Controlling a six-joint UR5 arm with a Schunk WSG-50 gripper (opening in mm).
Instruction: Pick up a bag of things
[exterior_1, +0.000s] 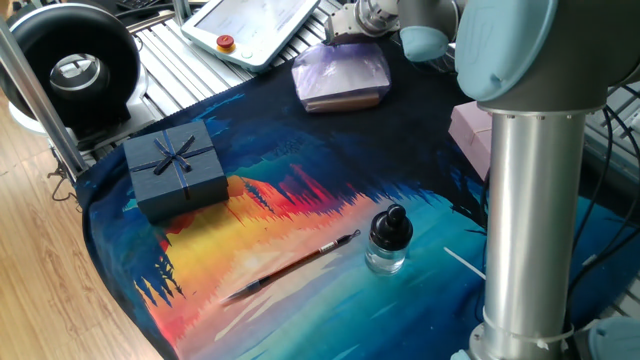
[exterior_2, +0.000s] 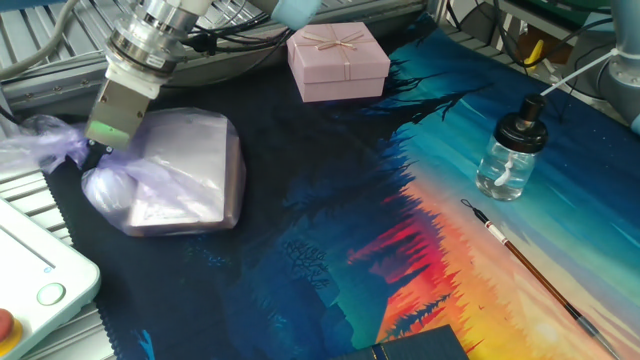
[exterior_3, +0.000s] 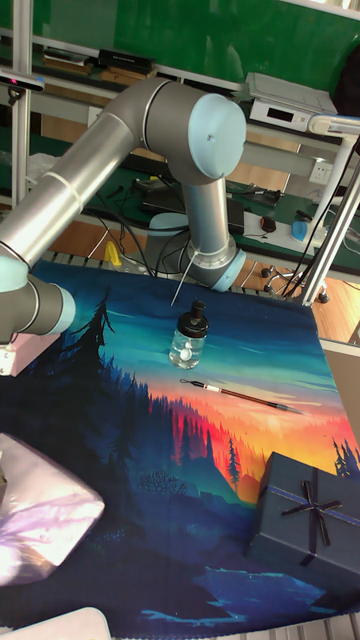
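The bag of things (exterior_2: 180, 175) is a pale lilac crinkled plastic bag with flat pinkish-brown contents. It lies on the dark edge of the mat, and its gathered top (exterior_2: 40, 145) trails to the left. In the one fixed view the bag (exterior_1: 340, 78) sits at the far end of the table, and in the tall fixed view the bag (exterior_3: 45, 520) is at the lower left. My gripper (exterior_2: 97, 145) points down at the bag's neck, between the body and the gathered top. Its fingertips are buried in the plastic, so their state does not show. The gripper (exterior_1: 340, 28) stands just behind the bag.
A pink gift box (exterior_2: 337, 62) with a bow stands behind the bag. A dark blue gift box (exterior_1: 175, 168), a glass ink bottle (exterior_2: 510, 150) and a brush (exterior_2: 525, 270) lie on the painted mat. A white pendant (exterior_1: 250, 25) rests on the slatted table beside the bag.
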